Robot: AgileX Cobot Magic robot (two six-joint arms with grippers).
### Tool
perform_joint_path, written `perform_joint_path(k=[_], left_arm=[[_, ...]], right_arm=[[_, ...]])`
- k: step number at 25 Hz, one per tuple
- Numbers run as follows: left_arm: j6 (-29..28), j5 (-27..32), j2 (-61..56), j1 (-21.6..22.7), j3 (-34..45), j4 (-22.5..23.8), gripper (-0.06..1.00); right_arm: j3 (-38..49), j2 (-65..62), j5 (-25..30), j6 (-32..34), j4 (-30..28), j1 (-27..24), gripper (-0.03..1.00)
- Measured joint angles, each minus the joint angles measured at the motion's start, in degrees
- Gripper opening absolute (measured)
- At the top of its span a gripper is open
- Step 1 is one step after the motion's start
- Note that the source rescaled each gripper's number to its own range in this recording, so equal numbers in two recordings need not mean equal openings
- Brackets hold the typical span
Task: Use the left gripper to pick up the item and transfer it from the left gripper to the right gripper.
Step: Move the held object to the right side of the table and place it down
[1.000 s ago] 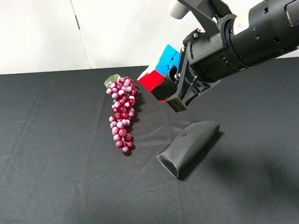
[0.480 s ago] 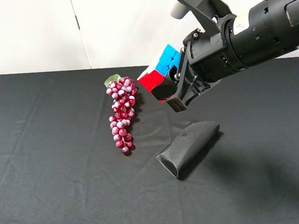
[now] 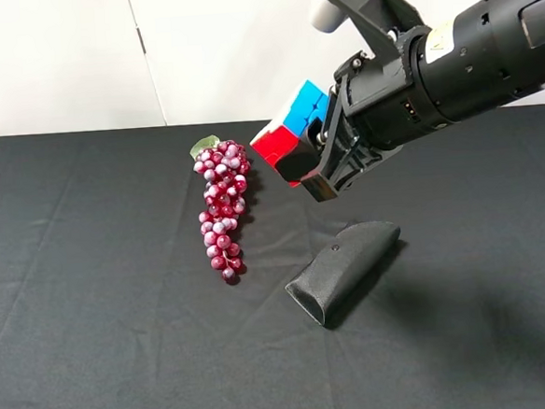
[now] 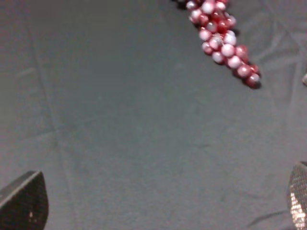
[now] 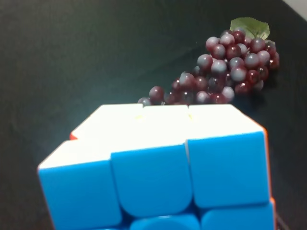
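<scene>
The item (image 3: 288,131), a small cube with red and blue faces showing, hangs in the air above the table's middle. My right gripper (image 3: 301,158) is shut on it, reaching in from the upper right on a thick black arm with a pale sticker. Up close in the right wrist view, the item (image 5: 158,167) shows blue and white faces and fills the lower half. My left gripper (image 4: 160,203) is open over bare cloth, holding nothing, with only its fingertips (image 4: 24,203) showing. The left arm is out of the exterior high view.
A bunch of dark-red grapes (image 3: 221,208) with a green leaf lies on the black cloth, left of the item. A black tapered pouch (image 3: 343,270) lies below the right gripper. The grapes (image 4: 223,40) also show in the left wrist view.
The right gripper and the cube have not moved. The left gripper has moved down and sideways.
</scene>
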Motion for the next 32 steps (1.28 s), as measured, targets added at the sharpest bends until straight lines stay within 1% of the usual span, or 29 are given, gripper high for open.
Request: perform_joint_path(k=[3, 12, 14, 18, 23, 27, 30, 32], left_arm=[[-0.4, 0.1, -0.1, 0.0, 0.3, 1.4, 1.00], [-0.6, 0.1, -0.1, 0.0, 0.3, 1.5, 1.00], [-0.6, 0.1, -0.1, 0.7, 0.3, 1.6, 1.00], [-0.6, 0.1, -0.1, 5.4, 0.3, 1.7, 1.00], [-0.6, 0.1, -0.1, 14.7, 0.3, 1.7, 1.00], [-0.6, 0.1, -0.1, 21.5, 0.3, 1.8, 1.00], [-0.6, 0.1, -0.1, 24.1, 0.3, 1.8, 1.00], [-0.6, 0.1, -0.2, 24.6, 0.3, 1.8, 1.00]], right_arm=[[0.0, 0.0, 0.0, 0.5, 0.0, 0.0, 0.00], [0.0, 0.0, 0.1, 0.7, 0.3, 0.0, 0.00], [0.0, 0.0, 0.1, 0.7, 0.3, 0.0, 0.00], [0.0, 0.0, 0.7, 0.9, 0.3, 0.0, 0.00], [0.0, 0.0, 2.1, 1.0, 0.3, 0.0, 0.00], [0.0, 0.0, 3.2, 2.9, 0.3, 0.0, 0.00], [0.0, 0.0, 4.9, 4.6, 0.1, 0.0, 0.00], [0.0, 0.0, 5.9, 6.6, -0.5, 0.0, 0.00]])
